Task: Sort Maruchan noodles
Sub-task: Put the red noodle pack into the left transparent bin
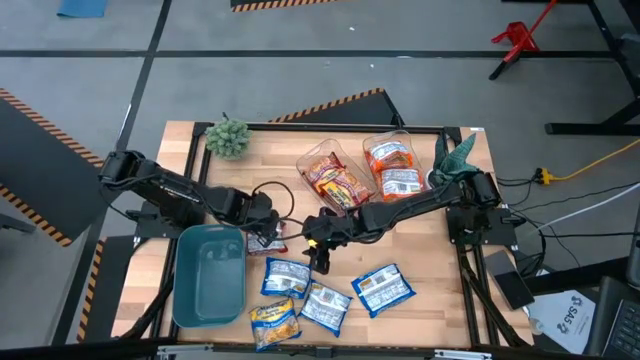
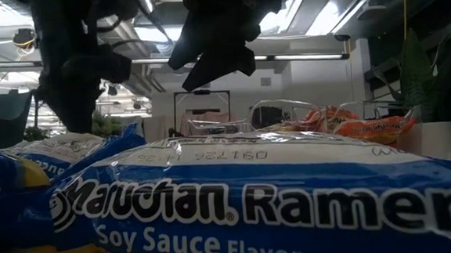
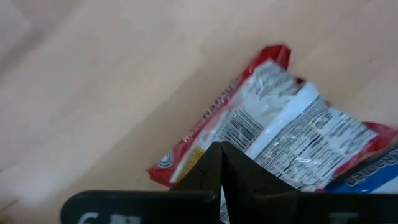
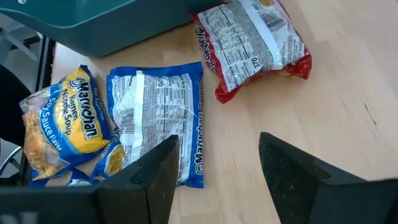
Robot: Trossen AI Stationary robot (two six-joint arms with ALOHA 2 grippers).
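Observation:
A red Maruchan packet (image 1: 272,243) (image 4: 255,43) lies flat on the wooden table beside the teal bin (image 1: 210,275). My left gripper (image 1: 262,228) (image 3: 221,155) is over its bin-side end, fingers shut together. My right gripper (image 1: 320,255) (image 4: 214,168) hovers open over bare wood just right of that packet. Three blue packets (image 1: 285,277) (image 1: 325,305) (image 1: 383,290) and a yellow one (image 1: 273,322) (image 4: 59,127) lie flat near the table's near edge. One blue packet (image 2: 254,203) fills the low view. My left gripper has its shut fingertips (image 3: 211,163) over the red packet's edge (image 3: 186,163), coming from above. I cannot tell whether they touch it or stand just clear. The packet lies flat on the table.
Two clear tubs (image 1: 335,178) (image 1: 393,165) with orange and red packets stand at the far middle of the table. A green plant (image 1: 227,138) sits at the far left, a green object (image 1: 455,160) at the far right. Bare wood lies right of centre.

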